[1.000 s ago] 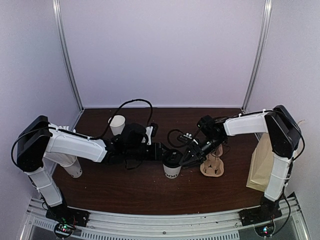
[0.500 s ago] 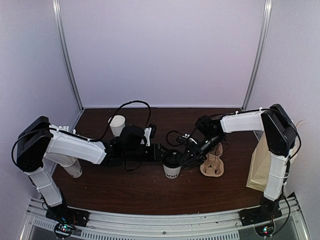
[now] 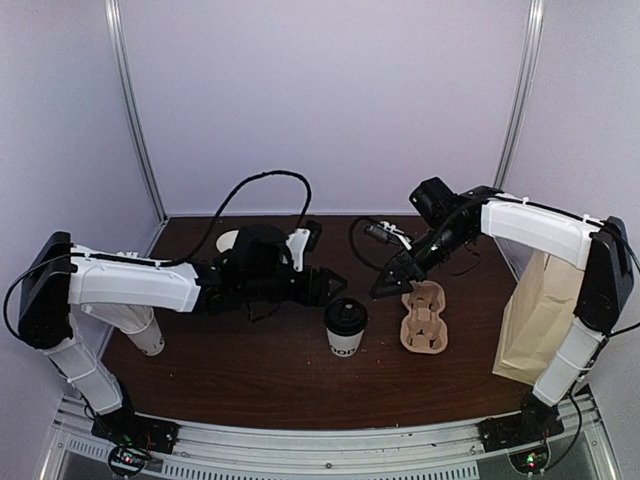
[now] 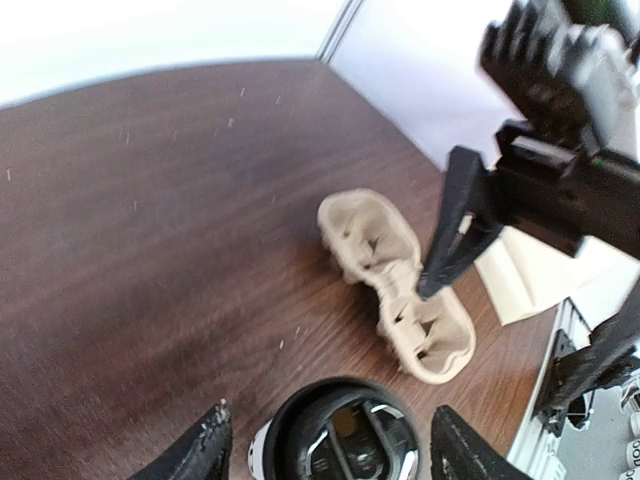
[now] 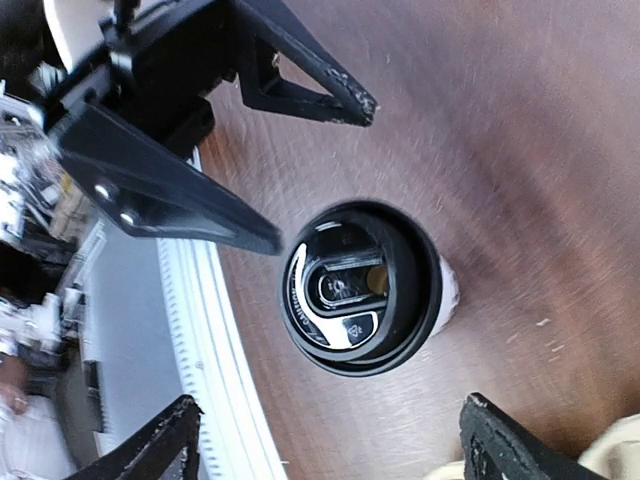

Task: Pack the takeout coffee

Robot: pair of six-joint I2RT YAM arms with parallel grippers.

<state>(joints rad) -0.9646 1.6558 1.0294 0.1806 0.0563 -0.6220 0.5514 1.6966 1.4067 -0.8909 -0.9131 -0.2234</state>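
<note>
1. Standing upright on the table (image 3: 250, 385), the takeout coffee (image 3: 346, 326), black lid on, nobody gripping it.
2. Left gripper (image 3: 327, 286) hovers just far-left of it, jaws spread and empty.
3. Right gripper (image 3: 384, 284) hangs just right of it, jaws wide, empty, by the pulp carrier (image 3: 423, 320).

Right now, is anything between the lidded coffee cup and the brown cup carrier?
Nothing on the table: only bare tabletop lies between the coffee cup and the carrier. The right gripper hovers above, open.

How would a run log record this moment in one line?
coffee cup: upright, lidded | left end effector: open, off cup | right end effector: open, off cup | carrier: empty
</note>
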